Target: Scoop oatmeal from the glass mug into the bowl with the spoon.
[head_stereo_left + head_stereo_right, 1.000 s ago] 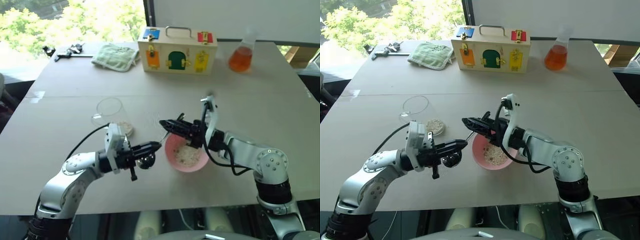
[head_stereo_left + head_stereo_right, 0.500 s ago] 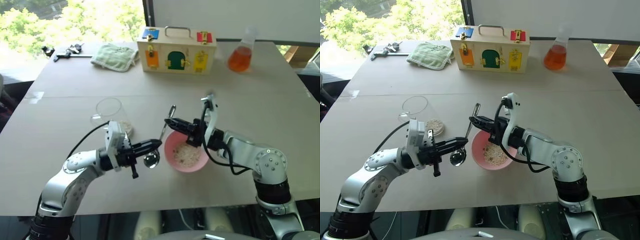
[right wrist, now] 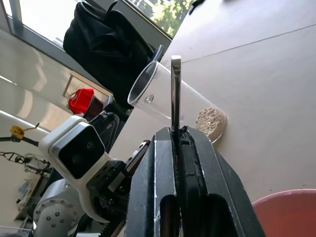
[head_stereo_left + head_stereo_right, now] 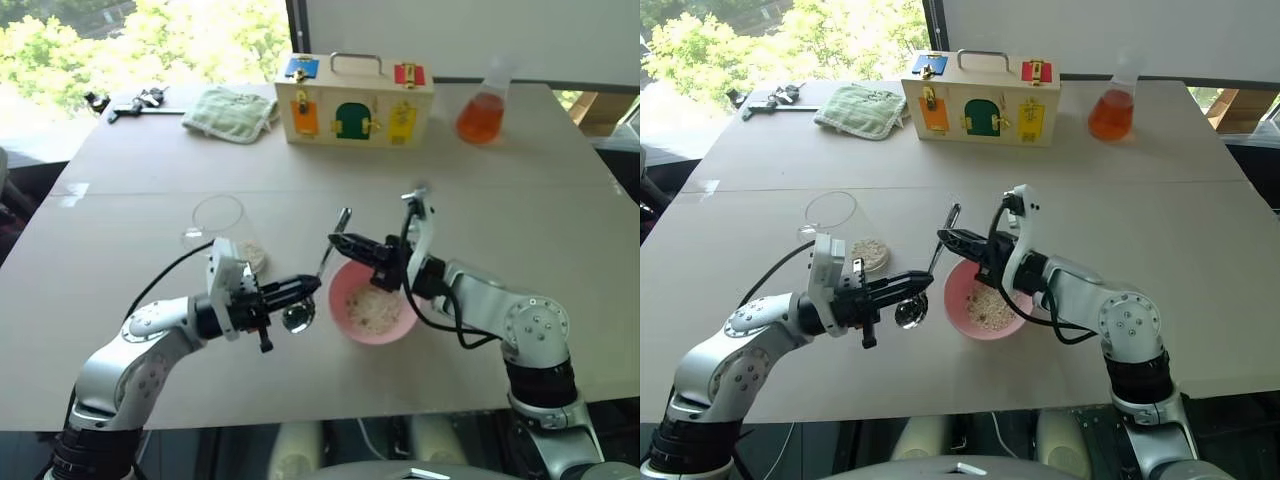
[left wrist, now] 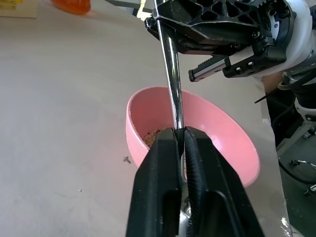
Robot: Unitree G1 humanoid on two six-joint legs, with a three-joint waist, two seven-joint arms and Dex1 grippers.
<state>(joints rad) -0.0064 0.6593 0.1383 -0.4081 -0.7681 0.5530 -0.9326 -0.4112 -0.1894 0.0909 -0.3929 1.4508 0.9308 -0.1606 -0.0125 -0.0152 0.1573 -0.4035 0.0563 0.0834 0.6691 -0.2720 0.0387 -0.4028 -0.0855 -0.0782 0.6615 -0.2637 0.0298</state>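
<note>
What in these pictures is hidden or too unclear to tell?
- Spoon: in the left wrist view the black fingers hide its round end.
- Glass mug: in the right wrist view the fingers cover its lower side.
- Oatmeal in the bowl: the right gripper hides part.
- Small items at the far left corner: too small to identify.

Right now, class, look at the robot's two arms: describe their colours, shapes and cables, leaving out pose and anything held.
Both arms are built of rounded silver-grey metal segments with bulbous bolted joints and dark bands between them. Each wrist carries a boxy white camera housing. A black cable loops loosely outside each forearm. The left pincer and right pincer each have two long, slim black fingers with latticed, ribbed sides.
</note>
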